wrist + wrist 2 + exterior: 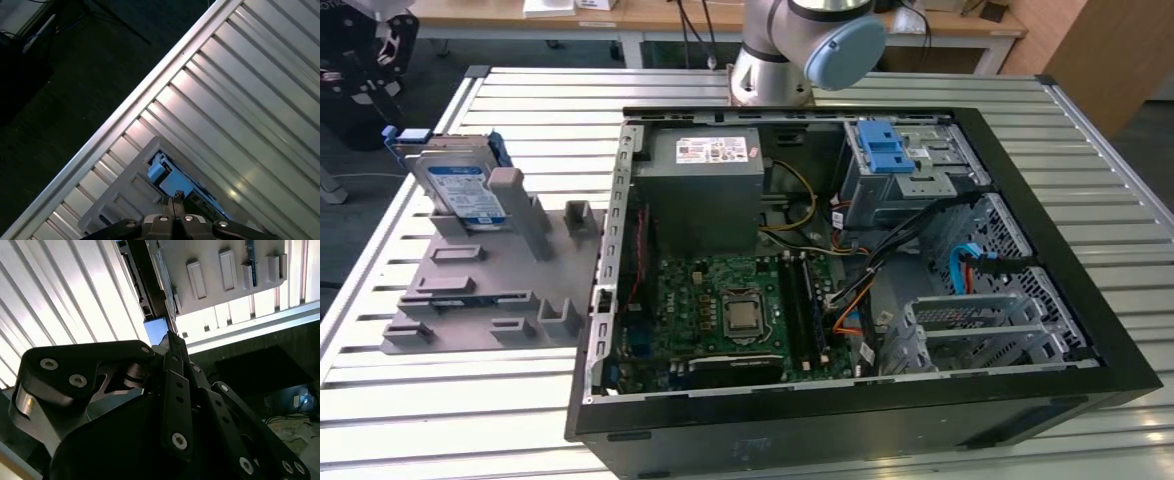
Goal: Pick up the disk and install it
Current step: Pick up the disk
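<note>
Silver disk [464,192]: one; grey fixture [470,300]: one.

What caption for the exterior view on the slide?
Disk standing upright in grey fixture at the exterior view's left, beside the open computer case on a slatted metal table.

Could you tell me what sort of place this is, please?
Probably a robotics lab or workshop: an open computer case sits on a slatted metal table, a grey fixture holds the disk, and wooden desks stand behind.
</note>
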